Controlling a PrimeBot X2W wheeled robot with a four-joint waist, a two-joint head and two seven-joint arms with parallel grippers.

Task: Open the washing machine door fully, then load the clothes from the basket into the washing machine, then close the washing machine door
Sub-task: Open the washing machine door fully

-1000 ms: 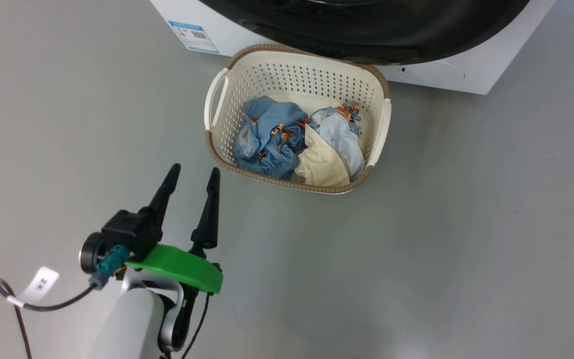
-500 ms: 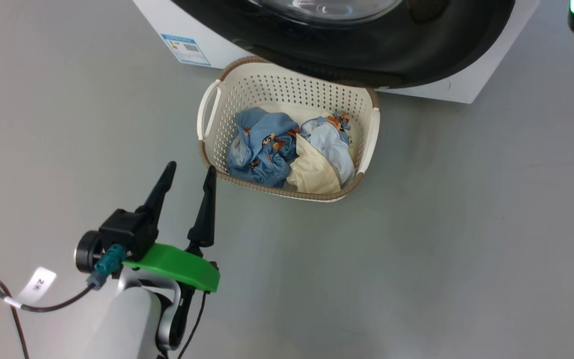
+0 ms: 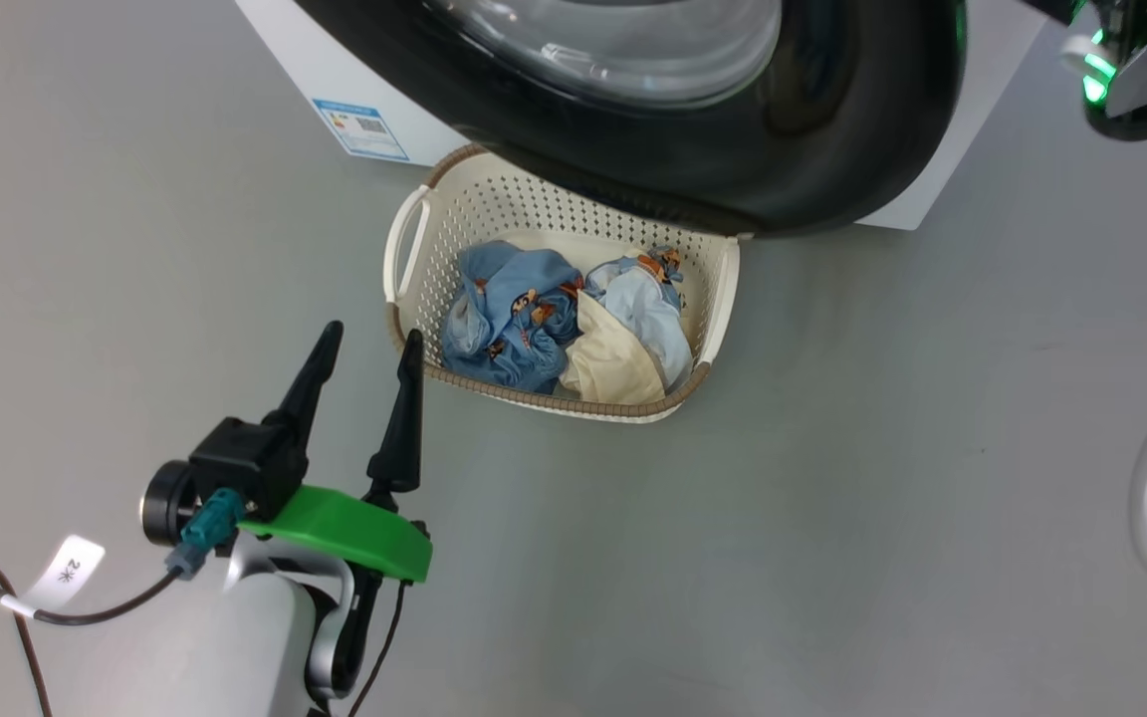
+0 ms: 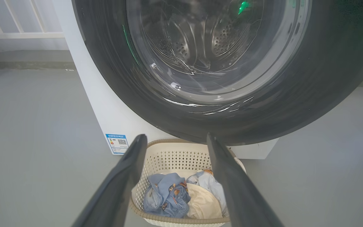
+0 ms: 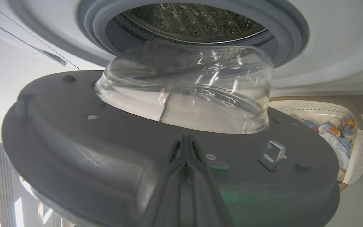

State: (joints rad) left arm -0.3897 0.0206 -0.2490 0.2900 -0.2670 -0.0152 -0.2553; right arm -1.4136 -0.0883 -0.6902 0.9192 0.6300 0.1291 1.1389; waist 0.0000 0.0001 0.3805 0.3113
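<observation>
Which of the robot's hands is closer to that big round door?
Right. The right gripper, fingers shut, sits at the inner face of the washing machine door; the left gripper, open, hangs apart, beside the basket.

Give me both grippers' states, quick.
Left gripper: open, empty, near the basket.
Right gripper: shut, gripping nothing, tips at the inner face of the washing machine door.

Beyond the left gripper (image 4: 175, 135) jaws, the washing machine door (image 4: 310, 94) is showing a glossy black plastic rim around clear glass. Between them, the basket (image 4: 175, 157) is presenting matt perforated cream plastic, holding soft creased cloth clothes (image 4: 169, 195). Past the right gripper (image 5: 186, 137) jaws, the washing machine (image 5: 326, 47) is showing smooth white casing, grey rubber, perforated metal.
</observation>
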